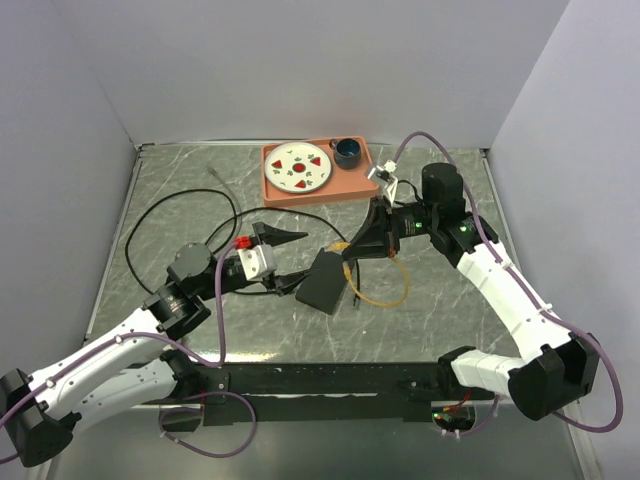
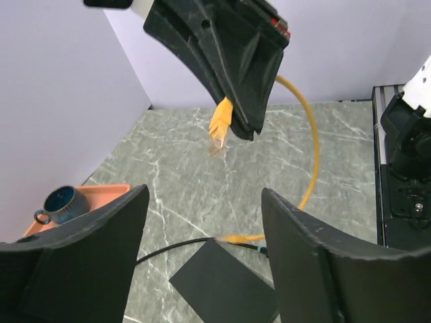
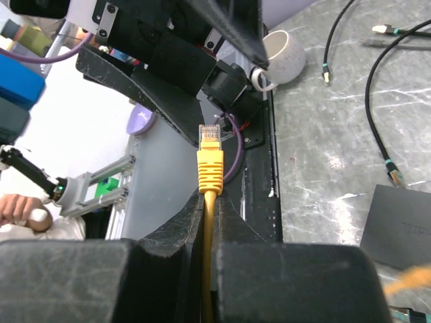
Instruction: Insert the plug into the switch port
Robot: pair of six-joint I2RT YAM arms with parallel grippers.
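Note:
The flat black switch box (image 1: 325, 280) lies mid-table, and its port row does not show in any view. My right gripper (image 1: 352, 248) hangs high above the box's far end, shut on the yellow cable (image 1: 385, 292) right behind the yellow plug (image 3: 210, 151). The plug sticks out past the fingertips, about level, pointing toward my left gripper. My left gripper (image 1: 306, 259) stands open high above the box's left side, with its fingers (image 2: 81, 256) wide apart and nothing between them. In the left wrist view the plug (image 2: 221, 124) shows at the right gripper's tip.
An orange tray (image 1: 355, 182) at the back holds a patterned plate (image 1: 300, 168) and a blue mug (image 1: 347, 152). Black cables (image 1: 170, 215) loop across the left of the table, and one runs to the box. The black rail (image 1: 330, 380) borders the near edge.

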